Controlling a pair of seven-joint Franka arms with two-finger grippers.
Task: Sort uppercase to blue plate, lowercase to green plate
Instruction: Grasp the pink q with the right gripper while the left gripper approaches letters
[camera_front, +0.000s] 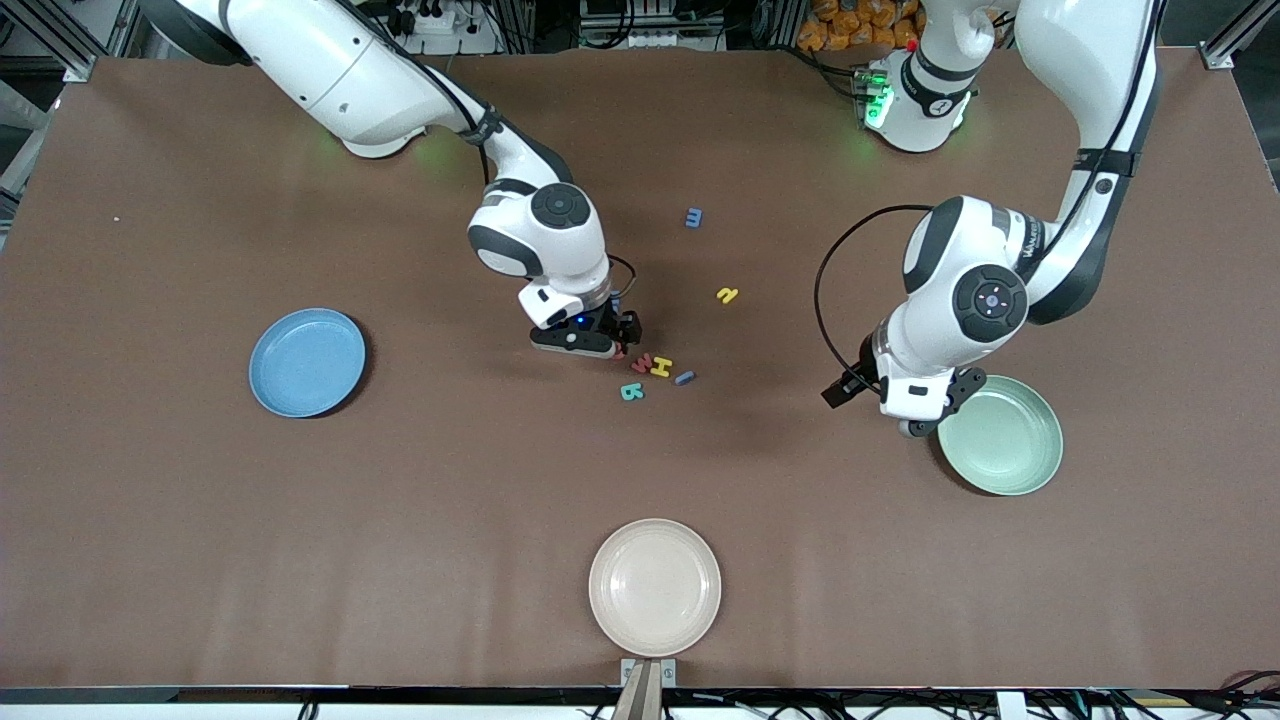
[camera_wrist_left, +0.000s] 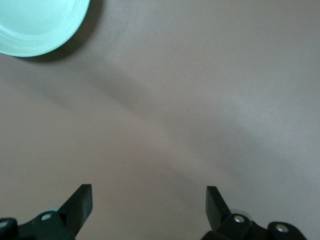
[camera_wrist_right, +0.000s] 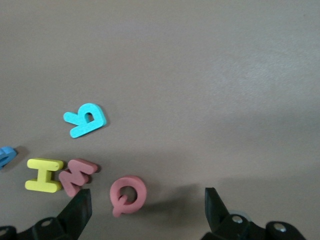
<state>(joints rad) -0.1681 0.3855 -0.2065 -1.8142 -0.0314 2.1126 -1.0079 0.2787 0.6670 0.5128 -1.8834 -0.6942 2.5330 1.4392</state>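
My right gripper (camera_wrist_right: 147, 200) is open and low over the table, with the red Q (camera_wrist_right: 128, 195) lying flat between its fingers, close to one of them. Beside the Q lie the red w (camera_wrist_right: 75, 175), the yellow H (camera_wrist_right: 44, 174), the teal R (camera_wrist_right: 86, 120) and a blue rounded letter (camera_front: 685, 378). A yellow hooked letter (camera_front: 727, 295) and a blue m (camera_front: 693, 217) lie farther from the front camera. The blue plate (camera_front: 307, 361) sits toward the right arm's end. My left gripper (camera_wrist_left: 149, 197) is open over bare table beside the green plate (camera_front: 1000, 435), holding nothing.
A cream plate (camera_front: 655, 586) sits near the table's front edge, nearer to the front camera than the letter cluster. The brown table (camera_front: 450, 480) lies bare between the three plates. Both arms' bases stand along the table's back edge.
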